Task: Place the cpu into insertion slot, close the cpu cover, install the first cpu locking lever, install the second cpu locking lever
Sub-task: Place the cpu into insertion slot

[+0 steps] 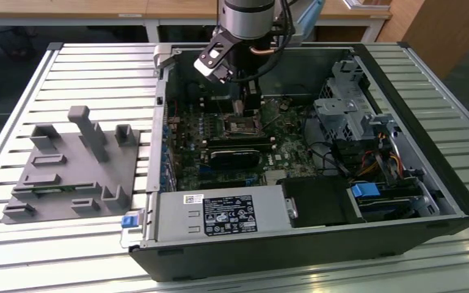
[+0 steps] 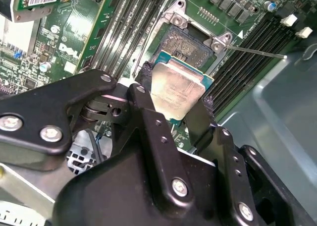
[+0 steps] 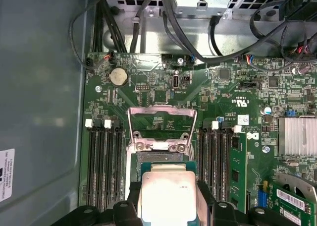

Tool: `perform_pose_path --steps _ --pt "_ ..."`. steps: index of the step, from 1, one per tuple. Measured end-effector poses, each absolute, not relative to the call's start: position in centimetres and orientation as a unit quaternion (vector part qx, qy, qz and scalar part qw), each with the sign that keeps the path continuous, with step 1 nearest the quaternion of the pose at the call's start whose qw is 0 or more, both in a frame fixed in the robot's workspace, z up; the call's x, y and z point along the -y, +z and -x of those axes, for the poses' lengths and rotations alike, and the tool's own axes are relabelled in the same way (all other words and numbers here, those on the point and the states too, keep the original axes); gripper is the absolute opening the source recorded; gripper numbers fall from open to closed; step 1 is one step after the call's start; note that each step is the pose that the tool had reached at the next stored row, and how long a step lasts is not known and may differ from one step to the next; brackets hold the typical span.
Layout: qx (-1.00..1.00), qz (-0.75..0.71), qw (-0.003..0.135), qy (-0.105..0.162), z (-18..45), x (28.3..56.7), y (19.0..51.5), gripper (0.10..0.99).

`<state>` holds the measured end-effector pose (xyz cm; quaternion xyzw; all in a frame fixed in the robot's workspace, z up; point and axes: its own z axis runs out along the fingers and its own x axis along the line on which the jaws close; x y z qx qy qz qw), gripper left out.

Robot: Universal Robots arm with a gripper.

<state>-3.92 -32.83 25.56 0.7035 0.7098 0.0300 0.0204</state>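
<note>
While tool (image 3: 168, 198) clasps cpu (image 2: 177, 89), insertion slot (image 2: 190, 42) gapes.

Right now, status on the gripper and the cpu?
Copy: gripper shut on cpu; cpu near insertion slot, not seated; cpu cover raised, nothing blocking.

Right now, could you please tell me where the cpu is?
In the second wrist view the cpu is gripped in the pincer, close beside the open insertion slot and not seated in it; in the exterior view, over the motherboard inside the case.
</note>
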Motion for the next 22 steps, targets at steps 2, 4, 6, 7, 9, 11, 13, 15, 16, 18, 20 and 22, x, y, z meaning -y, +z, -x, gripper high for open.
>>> perform_pose_path --steps 2,4,6,7,9,11,13,15,16,18,20,22 --pt "-0.71 -0.704 0.02 0.03 3.9 32.8 25.4 0.525" --pt "-0.707 -0.706 0.02 0.03 3.9 32.8 25.2 0.525" --pt "-0.702 -0.711 0.021 0.03 3.9 32.8 24.9 0.525" --pt "-0.701 -0.712 0.021 0.03 3.9 32.7 24.8 0.525" --pt "-0.701 -0.712 0.021 0.03 3.9 32.7 24.4 0.525" --pt "-0.701 -0.712 0.021 0.03 3.9 32.7 24.1 0.525" --pt "-0.702 -0.712 0.021 0.03 4.0 32.7 23.8 0.525" --pt "-0.702 -0.712 0.021 0.03 4.0 32.7 23.7 0.525" --pt "-0.702 -0.712 0.021 0.03 4.0 32.7 23.7 0.525" --pt "-0.702 -0.712 0.021 0.03 4.0 32.7 23.6 0.525" --pt "-0.702 -0.712 0.021 0.03 4.0 32.7 23.4 0.525" --pt "-0.702 -0.712 0.021 0.03 4.0 32.7 23.1 0.525"
